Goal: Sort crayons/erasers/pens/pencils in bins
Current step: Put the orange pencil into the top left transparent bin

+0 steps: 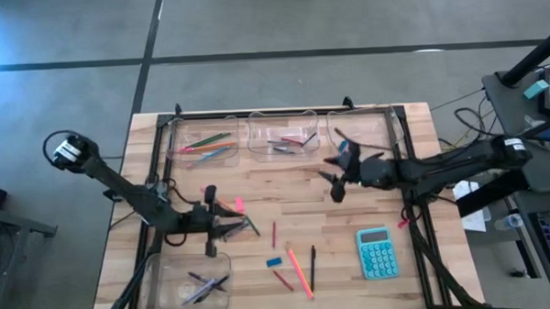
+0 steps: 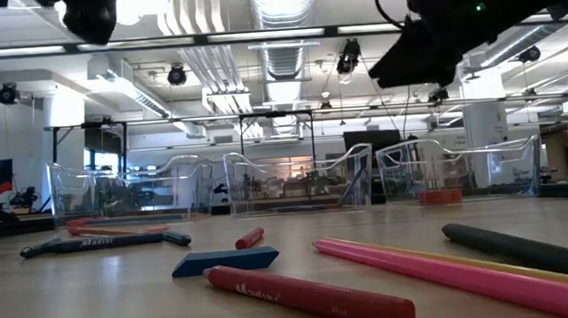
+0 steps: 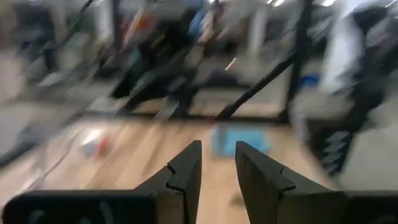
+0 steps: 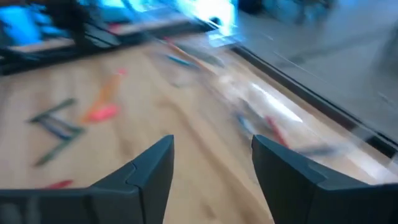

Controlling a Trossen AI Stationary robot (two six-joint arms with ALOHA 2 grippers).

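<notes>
Along the table's far edge sit three clear bins: left bin (image 1: 204,139) w/ pencils, middle bin (image 1: 283,136) w/ short reddish/grey sticks, prob. crayons, right bin (image 1: 359,130) nearly bare. Fourth bin (image 1: 189,280) is at the near-left corner, holding dark pens. Sorted by type, so each tub looks reserved for one kind.

Right gripper (image 1: 336,182) hangs above the board just in front of the middle and right bins, fingers spread apart, nothing between them per right wrist view (image 4: 211,168). Judging by position, it's prob. between a drop and the next pick.

Left gripper (image 1: 224,228) is high over the left-centre, narrow gap between its fingers (image 3: 186,171), nothing visibly held there. Pink bits (image 1: 236,204) lie just beside it; can't tell if eraser or pencil.

Still loose near centre-front: blue eraser (image 1: 274,262), orange-pink pencil (image 1: 300,271), black pen (image 1: 313,259), short red stick (image 1: 273,233). Teal calculator (image 1: 377,252) sits to their right, not part of the sort.

Room: open wood between the arms, so either can reach the cluster. Near edge is close to the loose items; a nudge could roll them off. Bin walls and black frame rail limit low approaches at the far side.
</notes>
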